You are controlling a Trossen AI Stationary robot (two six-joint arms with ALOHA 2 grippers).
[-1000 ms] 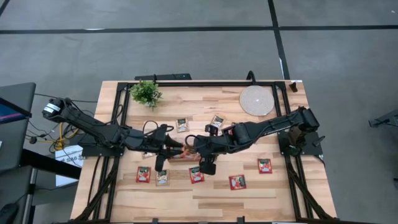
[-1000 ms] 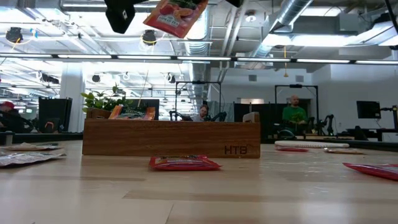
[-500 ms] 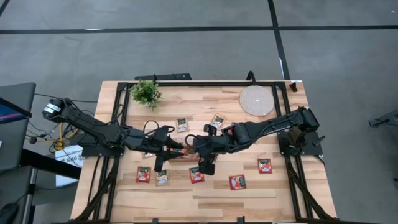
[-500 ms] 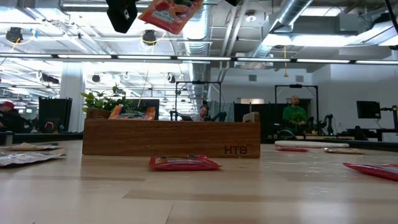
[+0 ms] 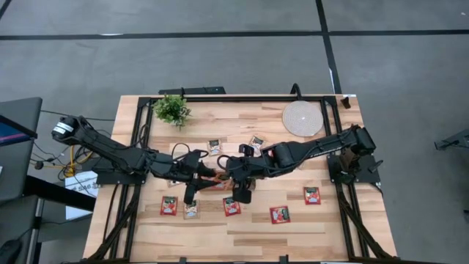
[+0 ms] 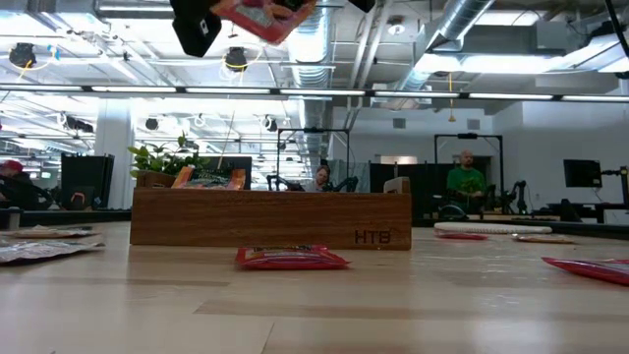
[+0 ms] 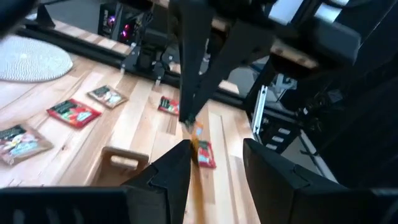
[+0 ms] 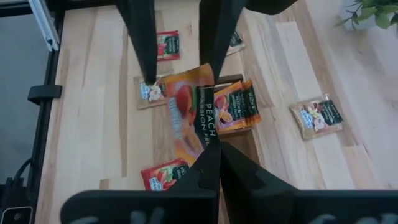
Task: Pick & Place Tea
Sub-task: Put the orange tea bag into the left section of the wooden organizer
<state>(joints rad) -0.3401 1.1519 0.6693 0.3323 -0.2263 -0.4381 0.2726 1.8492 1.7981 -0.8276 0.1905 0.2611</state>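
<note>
Right hand (image 8: 214, 149) pinches a peach sachet (image 8: 189, 115) aloft over the wooden tray (image 6: 270, 218), left hand (image 7: 214, 158) parted around its edge: I'd let left clamp fully before right releases, then lower it square into a compartment.

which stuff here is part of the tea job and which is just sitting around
Job:
- held tea sachet, pinched in the right gripper
- loose tea sachets
- wooden tray
- left gripper, open beside it

Lying about:
- small plant
- round woven mat
</note>
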